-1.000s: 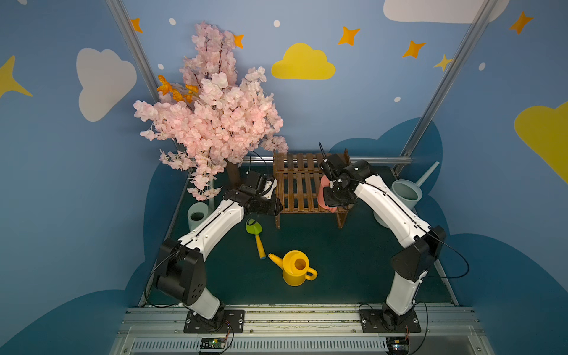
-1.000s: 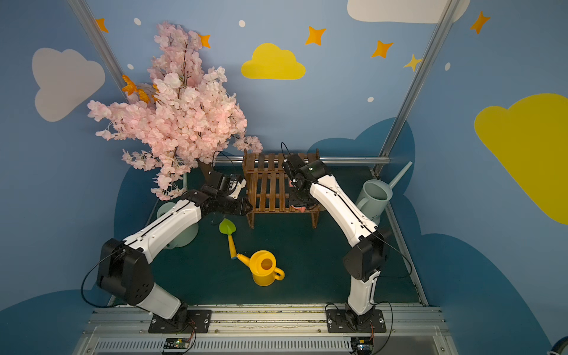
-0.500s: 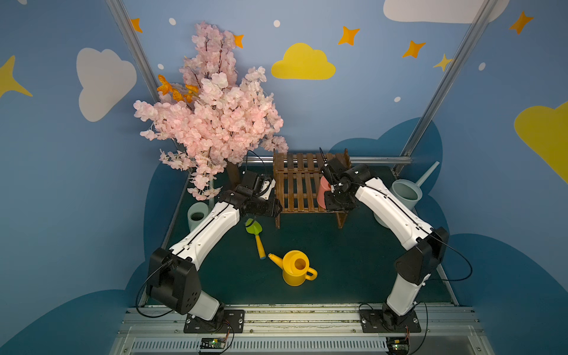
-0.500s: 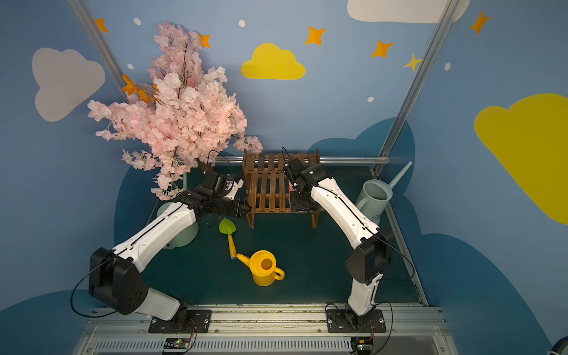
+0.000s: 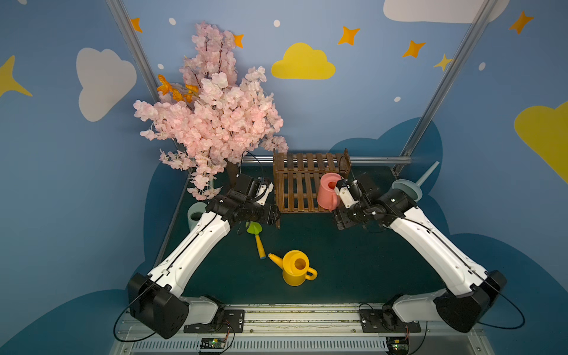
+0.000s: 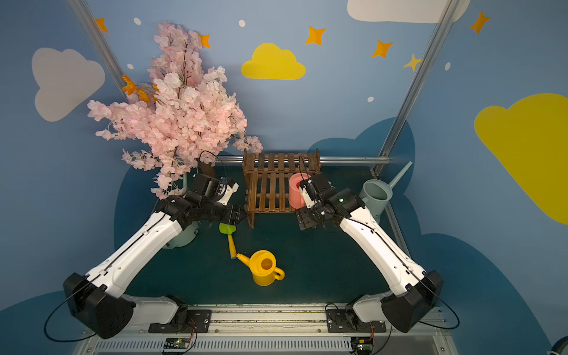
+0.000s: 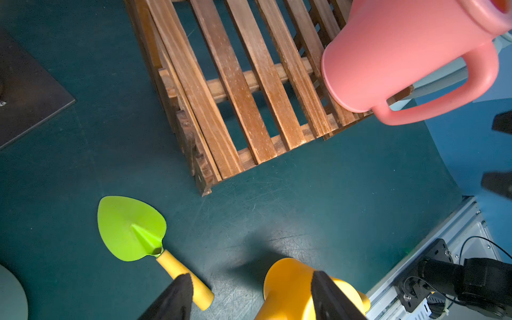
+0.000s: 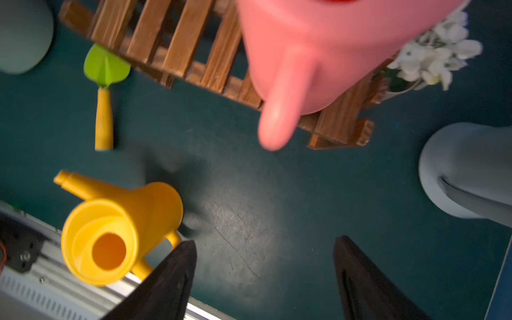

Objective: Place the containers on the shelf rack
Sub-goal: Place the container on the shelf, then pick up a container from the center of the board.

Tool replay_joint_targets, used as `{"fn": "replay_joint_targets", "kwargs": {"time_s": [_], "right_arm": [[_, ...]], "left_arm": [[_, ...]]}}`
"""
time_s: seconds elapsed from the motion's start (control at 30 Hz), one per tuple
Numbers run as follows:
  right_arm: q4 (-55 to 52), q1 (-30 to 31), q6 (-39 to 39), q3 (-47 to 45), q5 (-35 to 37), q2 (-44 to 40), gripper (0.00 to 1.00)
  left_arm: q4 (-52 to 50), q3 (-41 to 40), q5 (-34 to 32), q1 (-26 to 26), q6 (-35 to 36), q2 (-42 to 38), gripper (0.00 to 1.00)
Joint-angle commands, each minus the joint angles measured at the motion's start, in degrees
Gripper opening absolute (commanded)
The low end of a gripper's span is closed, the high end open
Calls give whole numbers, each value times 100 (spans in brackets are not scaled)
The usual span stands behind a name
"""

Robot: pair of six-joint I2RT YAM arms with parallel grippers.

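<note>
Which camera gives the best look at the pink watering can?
The left wrist view: the pink can is sharp, with body and handle clear. The right wrist view shows it blurred and cropped. In both top views it is small and distant.

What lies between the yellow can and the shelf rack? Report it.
Bare green mat between yellow can and shelf rack, in both top views; the toy shovel lies beside that stretch.

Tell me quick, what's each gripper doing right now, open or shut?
Left gripper: open, holding nothing.
Right gripper: open, holding nothing; the small pink plastic watering can sits on the dark brown wooden slatted rack, clear of its jaws.
</note>
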Motion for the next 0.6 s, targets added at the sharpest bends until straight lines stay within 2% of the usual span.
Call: {"fn": "replay_joint_targets", "kwargs": {"time_s": [0.0, 0.1, 0.2, 0.37, 0.57], "right_arm": [[1001, 404, -1563, -854, -925, -661, 87], [1470, 1042, -2241, -1552, -1077, -1133, 93], [1766, 1608, -2431, -2003, -1007, -1272, 94], [1767, 2296, -2220, -2384, -256, -892, 94], [1961, 2674, -1572, -2608, 135, -234, 93]], "left_arm": [[-154, 8, -78, 2, 32, -22, 75], [30, -60, 32, 33, -36, 8, 76], [222, -131, 198, 90, -115, 45, 77], [349, -135, 324, 160, -141, 120, 80], [485, -247, 380, 224, -152, 80, 85]]}}
